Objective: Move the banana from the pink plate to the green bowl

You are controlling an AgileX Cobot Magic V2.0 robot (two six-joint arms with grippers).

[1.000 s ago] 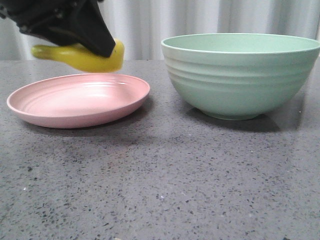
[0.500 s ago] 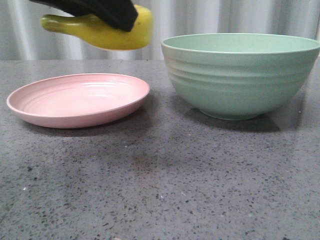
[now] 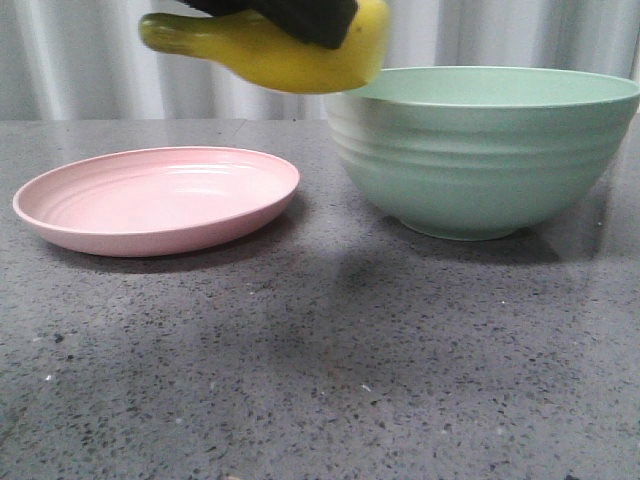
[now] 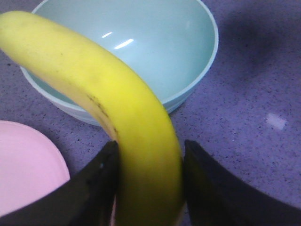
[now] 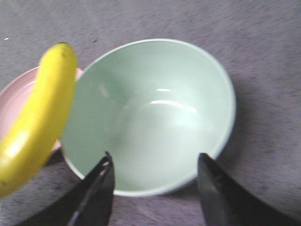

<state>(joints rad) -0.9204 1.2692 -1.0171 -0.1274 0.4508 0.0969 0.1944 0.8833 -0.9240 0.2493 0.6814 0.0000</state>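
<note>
**Ann:** Front view first, biggest thing up: the grey speckled table (image 3: 330,370) fills the lower half, with a pale curtain (image 3: 90,60) behind it.

**Ben:** And on the right of that table, the green bowl (image 3: 480,160), deep and ridged. From the right wrist camera its inside (image 5: 155,117) is bare.

**Ann:** Next down in size, the pink plate (image 3: 155,200), lying flat on the left, a clear gap between it and the bowl. Nothing on it!

**Ben:** Now the banana (image 3: 270,55) is up in the air, level with the bowl's rim, its rounded end just overlapping the bowl's near-left edge, green stem pointing left.

**Ann:** Who's got it?

**Ben:** The left gripper (image 4: 148,188). Its black fingers (image 4: 94,183) are pressed against both sides of the fruit, clamped tight.

**Ann:** And the right gripper (image 5: 155,188)?

**Ben:** Hanging above the bowl, fingers (image 5: 94,193) spread wide apart, holding nothing. The banana (image 5: 37,117) shows off to one side, over the plate's edge (image 5: 11,103).
</note>
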